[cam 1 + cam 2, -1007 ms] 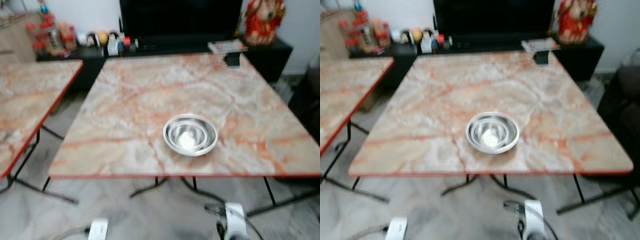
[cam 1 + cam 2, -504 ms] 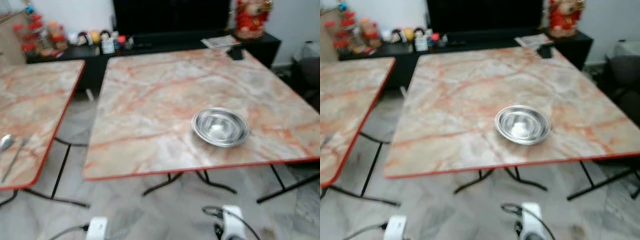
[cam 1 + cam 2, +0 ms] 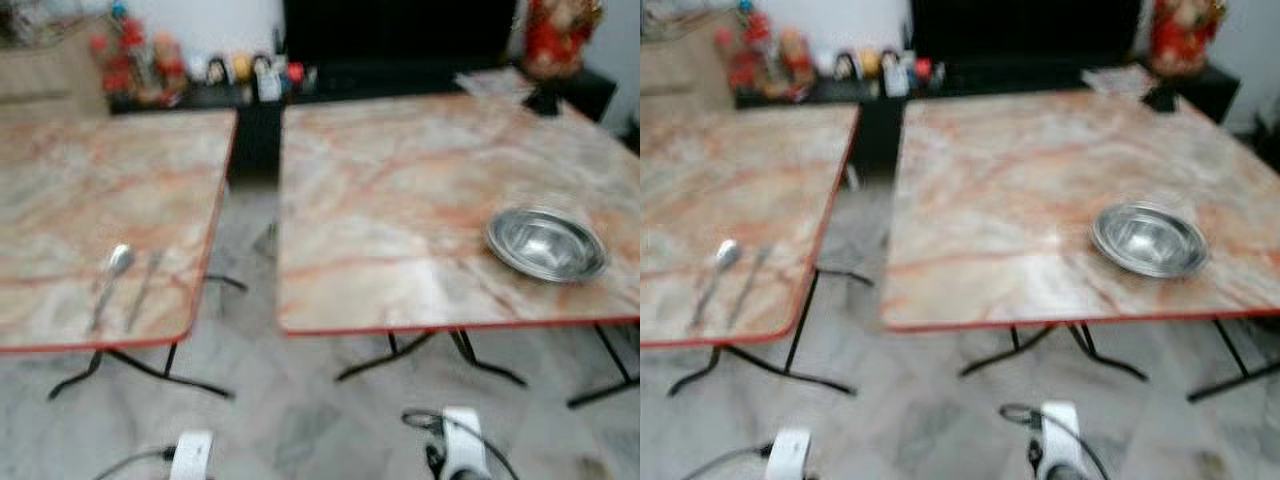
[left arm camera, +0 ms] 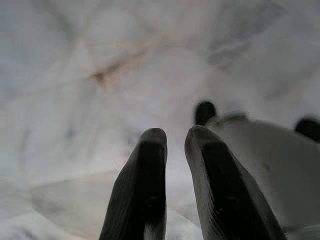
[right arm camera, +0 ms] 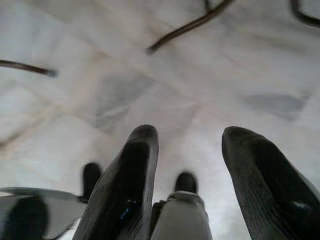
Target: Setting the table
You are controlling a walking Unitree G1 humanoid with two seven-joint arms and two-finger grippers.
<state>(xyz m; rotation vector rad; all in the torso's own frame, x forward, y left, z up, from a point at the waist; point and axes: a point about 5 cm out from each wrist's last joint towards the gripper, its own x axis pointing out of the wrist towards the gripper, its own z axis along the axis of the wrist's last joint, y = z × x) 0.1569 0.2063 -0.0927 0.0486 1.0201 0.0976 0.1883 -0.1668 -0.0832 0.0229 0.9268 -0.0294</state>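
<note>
- Bowl point(image 3: 546, 243) sits right of frame on the right table point(image 3: 400, 200).
- Spoon point(image 3: 112, 275) and a second utensil lie lower left on the left table point(image 3: 60, 190), near its edge.
- Left gripper point(image 4: 172, 145) nearly closed, empty; right gripper point(image 5: 192, 150) spread, empty; both point at the floor point(image 5: 150, 65).
- Risk: blur while turning could spoil aim, nudging the spoon off the edge.

a bowl point(image 3: 546, 243) sits on the right table point(image 3: 400, 200); a spoon point(image 3: 110, 280) lies on the left table point(image 3: 80, 190).
</note>
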